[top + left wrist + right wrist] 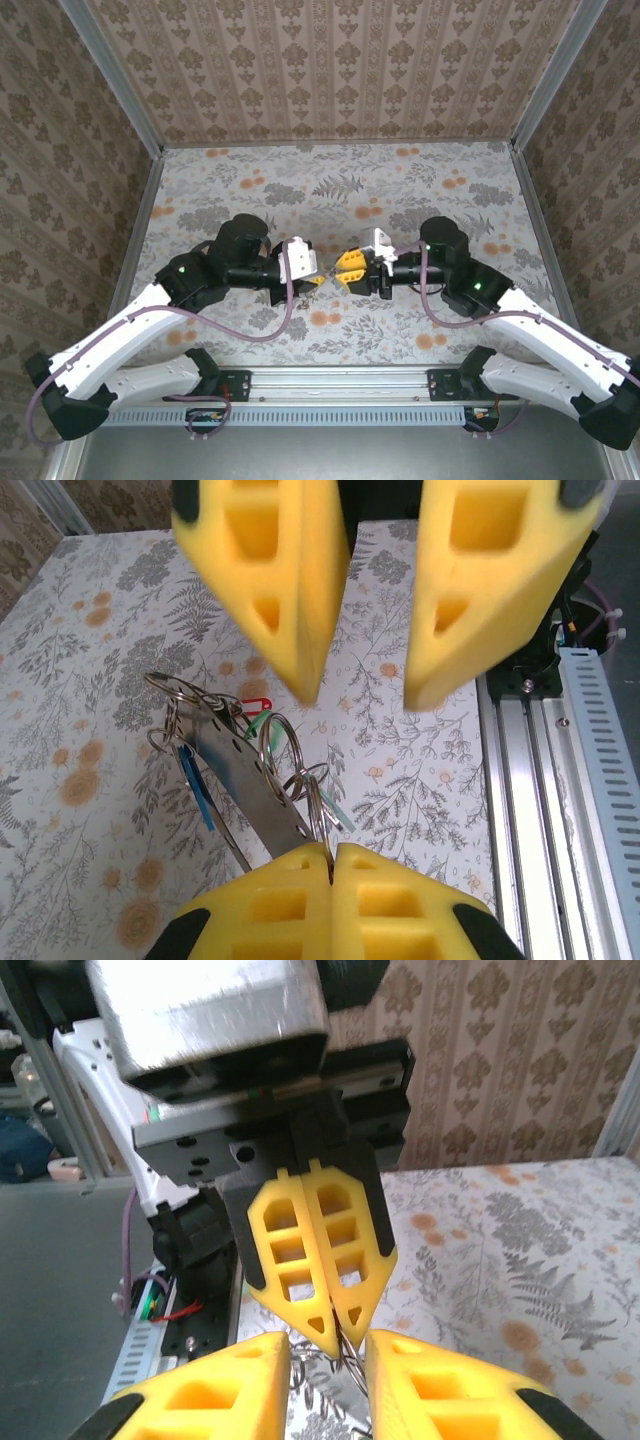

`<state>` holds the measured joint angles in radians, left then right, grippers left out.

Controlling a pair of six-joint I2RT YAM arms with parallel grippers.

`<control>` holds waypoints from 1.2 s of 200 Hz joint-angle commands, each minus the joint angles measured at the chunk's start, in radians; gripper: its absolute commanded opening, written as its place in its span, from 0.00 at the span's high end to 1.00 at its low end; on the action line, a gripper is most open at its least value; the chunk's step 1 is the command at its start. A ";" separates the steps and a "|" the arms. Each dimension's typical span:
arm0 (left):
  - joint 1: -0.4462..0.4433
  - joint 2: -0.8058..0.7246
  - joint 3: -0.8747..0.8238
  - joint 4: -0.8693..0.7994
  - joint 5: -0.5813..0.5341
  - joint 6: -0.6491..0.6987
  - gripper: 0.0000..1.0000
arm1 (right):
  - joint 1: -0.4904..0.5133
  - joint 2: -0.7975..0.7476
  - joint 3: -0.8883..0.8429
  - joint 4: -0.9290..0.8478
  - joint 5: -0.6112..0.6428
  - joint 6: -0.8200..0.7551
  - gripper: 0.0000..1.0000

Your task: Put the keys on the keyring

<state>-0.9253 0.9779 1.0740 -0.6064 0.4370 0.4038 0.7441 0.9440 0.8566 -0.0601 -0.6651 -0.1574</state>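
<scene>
Left gripper (331, 854) is pinched on the keyring (278, 742) at bottom centre, steadying it. Right gripper (362, 695) is held spread above, likely for threading.

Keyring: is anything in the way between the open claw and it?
No, nothing visible. The open right gripper faces the keyring, and just table shows through the gap between them. The left gripper pinches it from the other side.
</scene>
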 commanded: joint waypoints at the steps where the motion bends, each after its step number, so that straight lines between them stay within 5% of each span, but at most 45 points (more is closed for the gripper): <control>1: -0.013 -0.021 0.049 -0.021 -0.021 0.045 1.00 | 0.016 0.013 0.039 -0.059 -0.016 -0.033 0.73; 123: -0.056 -0.002 0.095 -0.064 -0.021 0.079 1.00 | 0.074 0.083 0.078 -0.124 0.092 -0.102 0.71; 199: -0.051 0.000 0.079 -0.033 -0.040 0.063 1.00 | 0.091 0.102 0.093 -0.153 0.129 -0.141 0.90; 240: -0.024 -0.004 0.066 -0.004 -0.002 0.033 1.00 | 0.094 0.092 0.082 -0.141 0.119 -0.142 0.77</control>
<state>-0.9642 0.9829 1.1332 -0.6994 0.3870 0.4522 0.8295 1.0344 0.9253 -0.1871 -0.5526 -0.2897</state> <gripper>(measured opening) 0.044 0.210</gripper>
